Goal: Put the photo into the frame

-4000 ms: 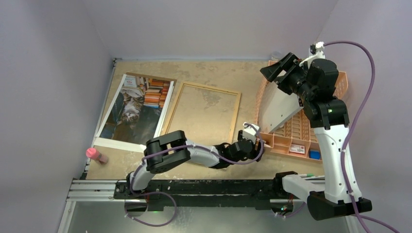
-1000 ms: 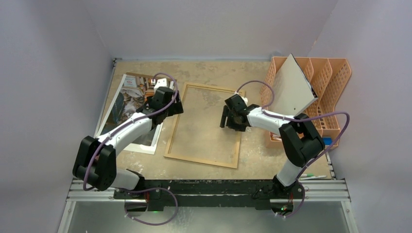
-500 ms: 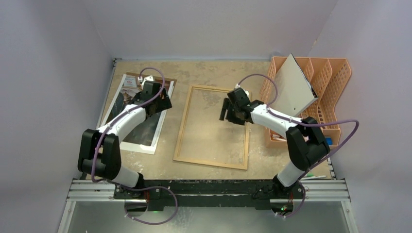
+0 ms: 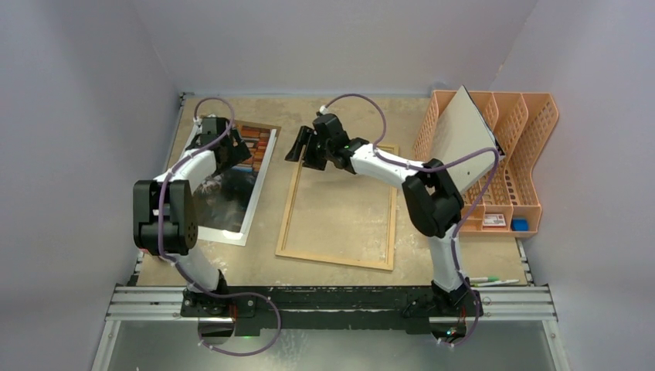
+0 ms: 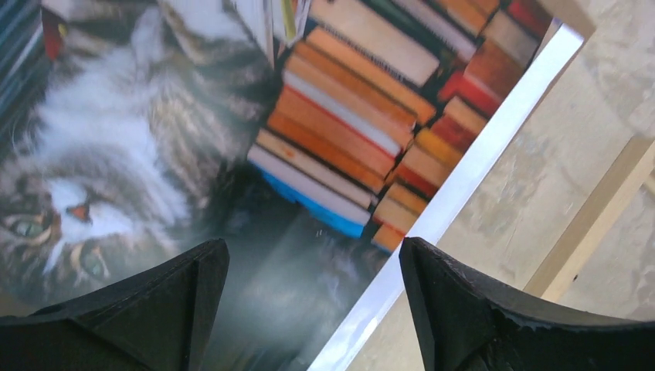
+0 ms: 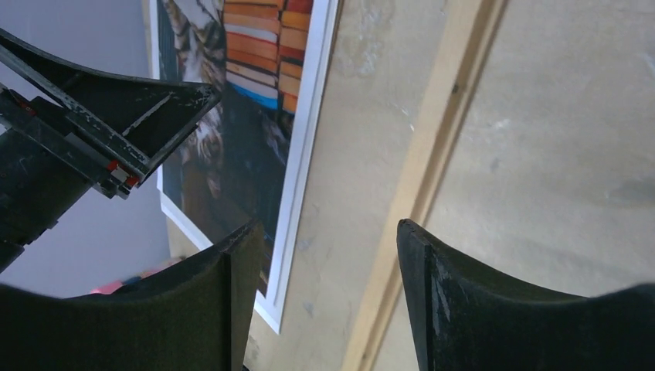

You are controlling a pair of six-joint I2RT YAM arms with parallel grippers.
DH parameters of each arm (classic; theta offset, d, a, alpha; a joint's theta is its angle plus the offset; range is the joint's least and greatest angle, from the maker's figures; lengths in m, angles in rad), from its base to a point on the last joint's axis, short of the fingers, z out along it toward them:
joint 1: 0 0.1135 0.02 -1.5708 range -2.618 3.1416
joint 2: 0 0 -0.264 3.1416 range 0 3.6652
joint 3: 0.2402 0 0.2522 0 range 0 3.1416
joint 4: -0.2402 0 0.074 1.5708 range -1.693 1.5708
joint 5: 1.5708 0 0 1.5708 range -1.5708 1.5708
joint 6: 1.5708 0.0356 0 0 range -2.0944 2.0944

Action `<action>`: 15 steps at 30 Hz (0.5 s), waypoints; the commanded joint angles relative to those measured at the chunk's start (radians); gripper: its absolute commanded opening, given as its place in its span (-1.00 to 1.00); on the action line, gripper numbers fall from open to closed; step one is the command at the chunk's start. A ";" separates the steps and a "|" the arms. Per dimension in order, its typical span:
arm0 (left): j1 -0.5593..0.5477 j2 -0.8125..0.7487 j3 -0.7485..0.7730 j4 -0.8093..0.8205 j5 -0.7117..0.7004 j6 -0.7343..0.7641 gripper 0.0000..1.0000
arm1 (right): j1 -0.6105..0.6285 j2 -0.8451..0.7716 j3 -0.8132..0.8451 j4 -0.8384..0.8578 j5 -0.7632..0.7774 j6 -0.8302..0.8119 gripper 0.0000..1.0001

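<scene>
The photo [image 4: 232,189], a tabby cat among orange and blue books, lies flat at the table's left, with a white border along its right and near edges. The light-wood frame [image 4: 334,260] lies flat to its right, the table top showing through it. My left gripper [image 4: 232,158] is open and empty, hovering over the photo's far part; in the left wrist view its jaws [image 5: 313,309] straddle the photo [image 5: 193,116] near its right border. My right gripper [image 4: 303,151] is open and empty over the frame's far-left corner; the right wrist view [image 6: 328,301] shows the frame's rail [image 6: 432,170] and the photo [image 6: 247,85].
An orange file rack [image 4: 533,131] stands at the far right with a grey-white board [image 4: 463,139] leaning in it. Small red and blue items [image 4: 510,224] sit in its near trays. Pens [image 4: 490,280] lie at the near right edge. Grey walls enclose the table.
The left gripper has moved further back over the photo's far end. The right gripper has swung left from the frame's right side to its far-left corner. The frame has stayed put since half a second ago.
</scene>
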 commanded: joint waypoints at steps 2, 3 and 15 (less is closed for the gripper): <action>0.061 0.094 0.117 0.100 0.038 -0.005 0.70 | -0.006 0.085 0.135 0.074 0.000 0.044 0.30; 0.069 0.112 0.132 0.111 0.033 -0.001 0.69 | -0.006 0.110 0.167 0.073 -0.004 0.025 0.29; 0.128 0.278 0.252 0.055 -0.043 0.051 0.71 | -0.014 0.276 0.405 0.005 -0.016 -0.182 0.27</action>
